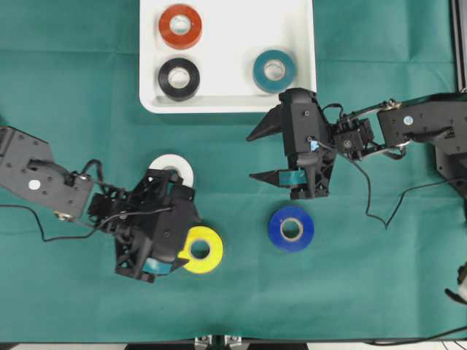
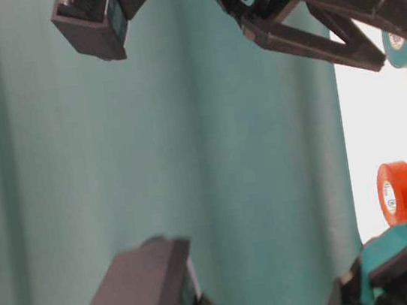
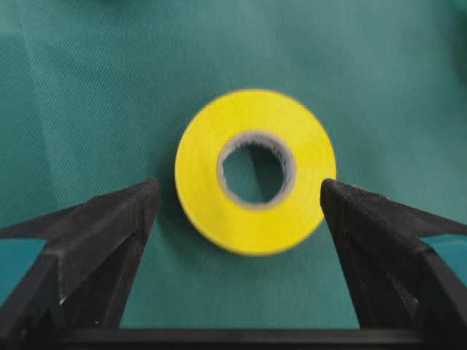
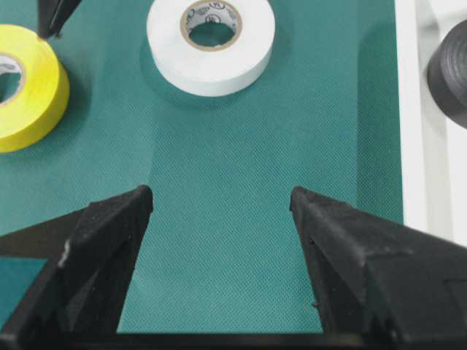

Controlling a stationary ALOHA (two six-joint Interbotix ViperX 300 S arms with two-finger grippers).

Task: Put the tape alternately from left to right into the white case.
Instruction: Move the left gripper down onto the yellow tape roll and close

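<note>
We're sitting halfway: red [image 1: 180, 26], black [image 1: 179, 79], teal [image 1: 274, 71] rolls in the white case [image 1: 226, 104], white [image 1: 172, 169], blue [image 1: 291, 228] on the desk, left hand [image 3: 241, 211] released, straddling yellow [image 3: 255, 171], right hand [image 1: 264, 154] released, empty.

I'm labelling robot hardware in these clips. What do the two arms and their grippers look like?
Both arms are matte black with boxy links, each bearing a small white round dot and thin black cables trailing over the green cloth. The left gripper and right gripper have two long tapered black fingers with a rough printed texture, carrying flat teal patches nearer their bases.
</note>
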